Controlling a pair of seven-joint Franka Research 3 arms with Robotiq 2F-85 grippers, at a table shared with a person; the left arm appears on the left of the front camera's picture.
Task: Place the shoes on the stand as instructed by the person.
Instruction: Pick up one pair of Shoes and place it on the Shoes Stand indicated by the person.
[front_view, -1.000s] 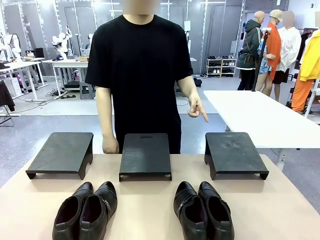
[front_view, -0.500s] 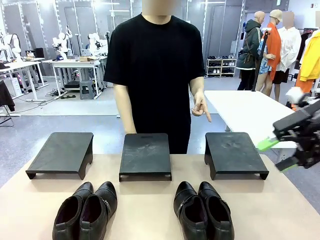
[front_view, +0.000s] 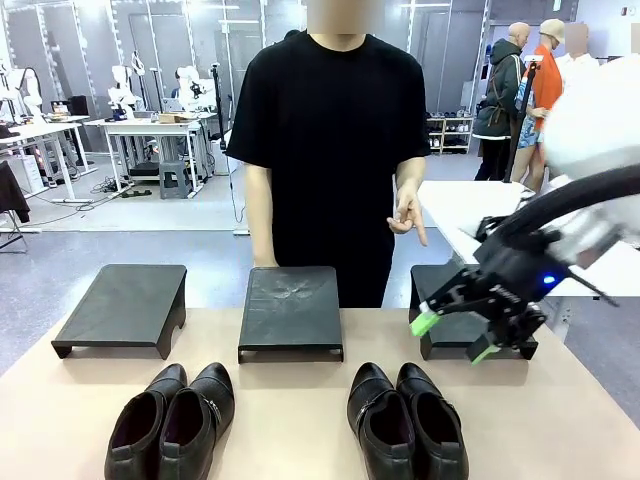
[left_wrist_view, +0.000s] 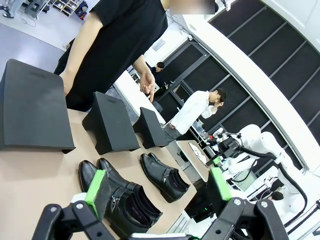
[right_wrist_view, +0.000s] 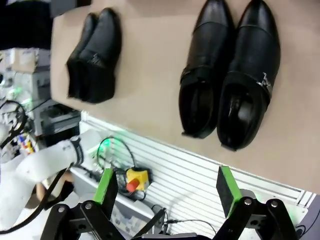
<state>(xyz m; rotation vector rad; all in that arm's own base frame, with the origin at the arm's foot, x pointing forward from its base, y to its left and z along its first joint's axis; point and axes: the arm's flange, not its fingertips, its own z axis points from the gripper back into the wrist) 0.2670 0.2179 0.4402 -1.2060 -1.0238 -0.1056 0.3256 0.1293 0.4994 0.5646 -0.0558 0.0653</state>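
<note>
Two pairs of black shoes lie at the table's front: the left pair (front_view: 172, 420) and the right pair (front_view: 406, 420). Behind them stand three black stands: left (front_view: 122, 302), middle (front_view: 291, 306), right (front_view: 450, 285). The person (front_view: 335, 130) points a finger of one hand (front_view: 409, 214) down towards the right stand. My right gripper (front_view: 455, 338) hovers open in front of the right stand, above and behind the right pair. In the right wrist view my right gripper (right_wrist_view: 166, 184) looks down on that pair (right_wrist_view: 230, 75). My left gripper (left_wrist_view: 157, 184) is open and holds nothing, raised before the left pair (left_wrist_view: 122, 195).
A white table (front_view: 500, 215) stands behind at the right, with clothed mannequins beyond it. The other pair (right_wrist_view: 95, 55) lies off to the side in the right wrist view. My right arm (left_wrist_view: 250, 145) shows far off in the left wrist view.
My right arm has swung in from the right edge and now hangs in front of the right stand. The person has stepped slightly right, still pointing down.
</note>
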